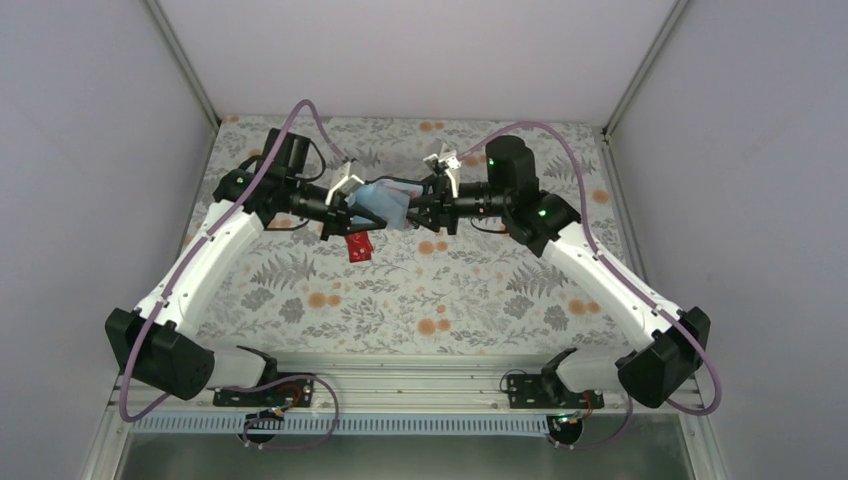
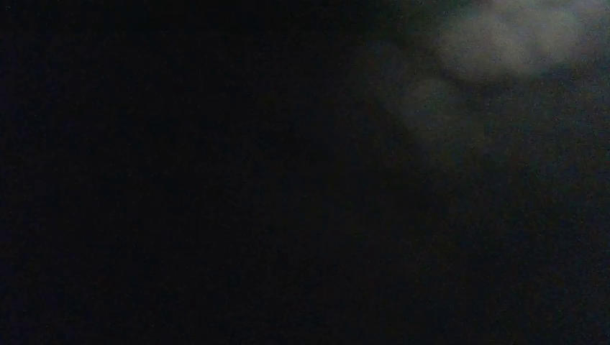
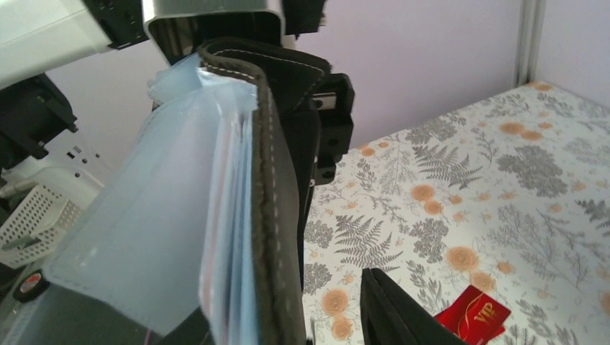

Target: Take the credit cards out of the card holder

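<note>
The left gripper is clamped on the card holder and carries it in the air above the far half of the table. Holding it raised leaves the open side free, so the opposite arm can reach it without the table in the way. The right wrist view shows the holder close up: the black stitched cover stands on edge, and the light blue sleeves fan out from it toward the camera. This presents the pocket openings to the right arm.

The right gripper has its fingers on either side of the holder, level with it. Both of its dark fingers show in its own camera. The jaws are parted; whether they touch a sleeve cannot be told.

Two overlapping red cards lie flat on the table, below and slightly to the left of the holder and apart from both grippers. Their position suggests they have been taken out and dropped. A thin red streak shows through the sleeves, so at least one more card is probably inside.

The left wrist view is almost entirely dark and gives no detail.

Judged step: handing the holder over to the right gripper. A slipping sleeve is the main risk, because the plastic is thin and flexible.
</note>
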You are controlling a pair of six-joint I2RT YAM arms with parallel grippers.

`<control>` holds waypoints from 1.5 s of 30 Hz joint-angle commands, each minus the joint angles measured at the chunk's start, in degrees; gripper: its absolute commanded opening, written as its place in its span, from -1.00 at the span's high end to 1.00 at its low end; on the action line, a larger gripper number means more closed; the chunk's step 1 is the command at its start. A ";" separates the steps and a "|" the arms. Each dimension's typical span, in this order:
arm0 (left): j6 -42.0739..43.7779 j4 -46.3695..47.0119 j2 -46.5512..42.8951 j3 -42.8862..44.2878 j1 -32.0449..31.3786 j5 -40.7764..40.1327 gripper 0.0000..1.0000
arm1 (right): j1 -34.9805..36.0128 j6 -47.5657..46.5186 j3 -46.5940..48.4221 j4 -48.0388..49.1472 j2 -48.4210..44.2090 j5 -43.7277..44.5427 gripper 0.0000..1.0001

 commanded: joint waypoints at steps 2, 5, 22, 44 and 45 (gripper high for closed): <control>2.15 -0.20 -0.44 1.06 -0.91 4.62 0.91 | 1.59 1.08 1.31 5.27 1.11 -3.24 0.44; 0.45 0.33 -0.49 1.51 -0.84 3.65 -0.12 | 1.59 1.92 0.96 5.04 0.57 -1.45 0.67; -9.64 7.44 -0.77 6.68 -0.82 -36.00 -1.00 | 2.52 22.89 18.45 -32.14 23.03 69.49 0.92; -13.44 12.04 -2.35 -1.65 3.72 -33.24 -1.00 | 5.55 12.50 11.32 -8.53 13.71 20.89 0.92; -12.82 11.68 -2.47 -1.91 4.22 -33.57 -1.00 | 5.54 10.24 10.44 -7.75 12.47 18.88 0.92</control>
